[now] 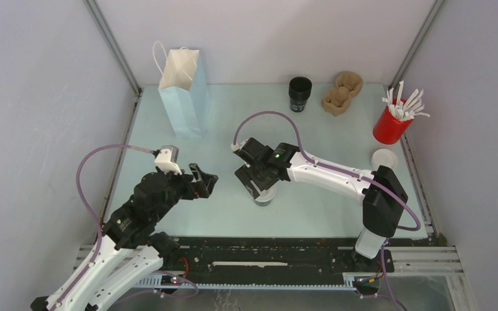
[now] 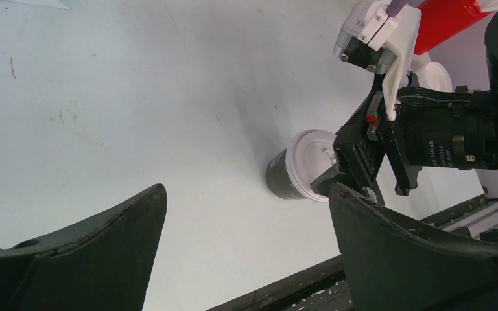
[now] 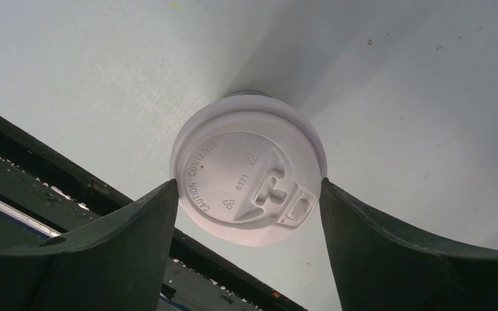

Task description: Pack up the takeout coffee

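Observation:
The takeout coffee [image 1: 264, 197], a black cup with a white domed lid, stands upright on the table near its front edge. My right gripper [image 1: 260, 184] reaches down over it. In the right wrist view both fingertips touch the rim of the lid [image 3: 249, 178], one on each side, so the right gripper [image 3: 249, 183] is shut on it. My left gripper [image 1: 203, 179] hovers to the left of the cup, open and empty. In the left wrist view the coffee [image 2: 296, 170] lies beyond the wide-apart fingers of the left gripper [image 2: 246, 193].
A light blue paper bag [image 1: 183, 91] stands open at the back left. A lidless black cup [image 1: 299, 94] and a brown pulp carrier [image 1: 342, 92] sit at the back. A red cup of white sticks [image 1: 391, 123] and a loose white lid [image 1: 384, 158] are at the right.

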`<state>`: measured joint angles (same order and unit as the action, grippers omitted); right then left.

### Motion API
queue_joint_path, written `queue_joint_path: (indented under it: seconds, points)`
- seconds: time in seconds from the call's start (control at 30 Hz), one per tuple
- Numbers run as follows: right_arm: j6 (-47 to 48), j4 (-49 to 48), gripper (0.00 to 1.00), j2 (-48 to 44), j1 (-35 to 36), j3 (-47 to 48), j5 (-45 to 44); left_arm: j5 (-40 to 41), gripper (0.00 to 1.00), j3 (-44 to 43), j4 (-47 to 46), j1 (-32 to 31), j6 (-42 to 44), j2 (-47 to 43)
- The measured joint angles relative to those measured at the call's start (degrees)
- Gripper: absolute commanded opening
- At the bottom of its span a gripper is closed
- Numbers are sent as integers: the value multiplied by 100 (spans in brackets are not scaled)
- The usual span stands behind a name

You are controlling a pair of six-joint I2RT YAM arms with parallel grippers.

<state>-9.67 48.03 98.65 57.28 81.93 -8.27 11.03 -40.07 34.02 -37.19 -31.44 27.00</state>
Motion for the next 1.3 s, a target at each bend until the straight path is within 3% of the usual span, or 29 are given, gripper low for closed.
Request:
queue_joint_path:
  seconds: [0.43,0.97,1.13,1.3]
  points:
    - [-2,28,89,17,0,0,-50,0,100,0,0,0,37,92]
    - [-94,37,83,35,-168,-7,-256,44,100,0,0,0,146,138]
    - [-162,26,82,-229,-769,-317,-483,46,100,0,0,0,205,138]
    - [-205,20,83,-769,-1941,-903,-723,33,100,0,0,0,304,138]
